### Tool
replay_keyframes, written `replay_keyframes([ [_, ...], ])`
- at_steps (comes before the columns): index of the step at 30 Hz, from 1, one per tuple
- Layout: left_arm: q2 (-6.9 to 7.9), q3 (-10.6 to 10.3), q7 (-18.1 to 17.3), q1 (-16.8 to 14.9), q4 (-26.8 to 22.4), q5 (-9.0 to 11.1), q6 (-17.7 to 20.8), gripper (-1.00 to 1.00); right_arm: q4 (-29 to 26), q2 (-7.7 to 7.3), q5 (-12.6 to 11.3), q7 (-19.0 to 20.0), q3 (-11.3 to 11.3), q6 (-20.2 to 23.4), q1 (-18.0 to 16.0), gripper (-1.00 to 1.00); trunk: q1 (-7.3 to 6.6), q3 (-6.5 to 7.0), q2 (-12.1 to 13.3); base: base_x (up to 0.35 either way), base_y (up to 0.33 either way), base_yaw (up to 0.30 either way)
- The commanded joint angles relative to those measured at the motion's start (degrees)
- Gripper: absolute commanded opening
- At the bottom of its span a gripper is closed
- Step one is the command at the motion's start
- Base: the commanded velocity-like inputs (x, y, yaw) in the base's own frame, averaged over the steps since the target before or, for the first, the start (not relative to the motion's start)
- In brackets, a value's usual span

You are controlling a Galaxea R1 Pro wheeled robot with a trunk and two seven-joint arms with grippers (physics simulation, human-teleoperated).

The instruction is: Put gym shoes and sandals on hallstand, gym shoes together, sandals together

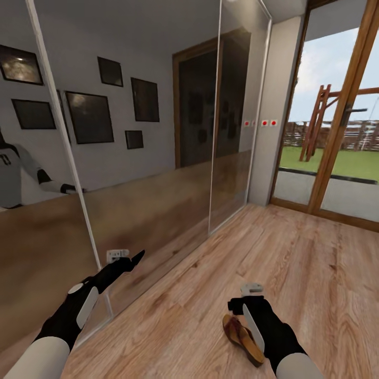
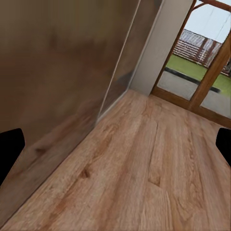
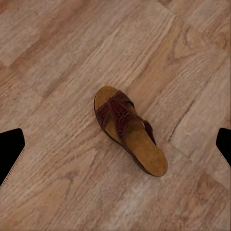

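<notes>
sandal (image 3: 130,130): brown cut-out strap, tan footbed | wood-grain floor (image 3: 57,57) | both claws released

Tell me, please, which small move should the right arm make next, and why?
Probably lower the right pincer straight down onto the sandal. The sandal lies flat on the corridor floor, untouched, under the open pincer, with a gap between them.

The head view looks down at the corridor floor (image 1: 295,252), glass door (image 1: 337,131) at one o'clock; both wrist views share those planks.
</notes>
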Motion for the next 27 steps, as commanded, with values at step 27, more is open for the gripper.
replay_keyframes([
  [27, 0.00, 0.07, -0.28, -0.04, 0.05, 0.31, 0.09, 1.00, -0.22, -0.10, -0.10, -0.30, 0.07, 0.22, -0.03, 1.00, 0.02, -0.06, -0.02, 0.169, -0.024, 0.000],
])
